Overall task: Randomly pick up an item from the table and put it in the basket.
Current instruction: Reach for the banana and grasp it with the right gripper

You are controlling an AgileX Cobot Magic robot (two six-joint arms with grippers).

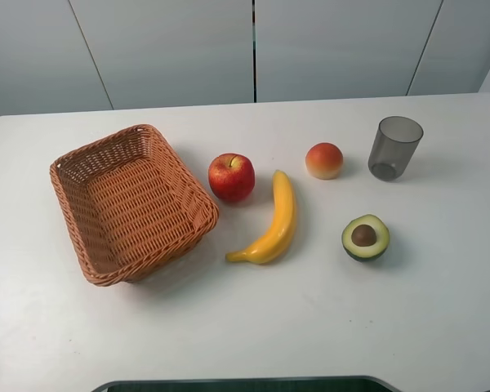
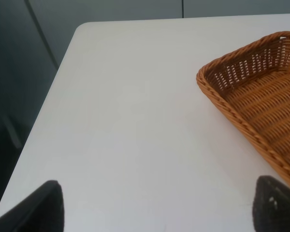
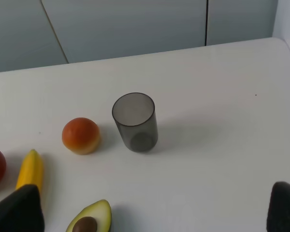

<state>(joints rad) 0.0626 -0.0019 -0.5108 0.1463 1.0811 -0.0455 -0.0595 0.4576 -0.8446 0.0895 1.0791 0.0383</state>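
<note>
Plainly the left gripper (image 2: 162, 212) and right gripper (image 3: 152, 212) gaped wide, empty; the banana (image 1: 271, 222) lay mid-table, near the basket (image 1: 202, 214) toward the left edge; best gripped crosswise at its middle.

Bright, soft light from the left lays faint shadows right of basket (image 1: 90, 167) and cup (image 1: 394, 147); focus sharp.

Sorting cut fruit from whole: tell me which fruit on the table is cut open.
The avocado, right of the banana: it is halved, flesh and brown pit facing up. The apple, banana and small orange-red fruit are whole.
</note>
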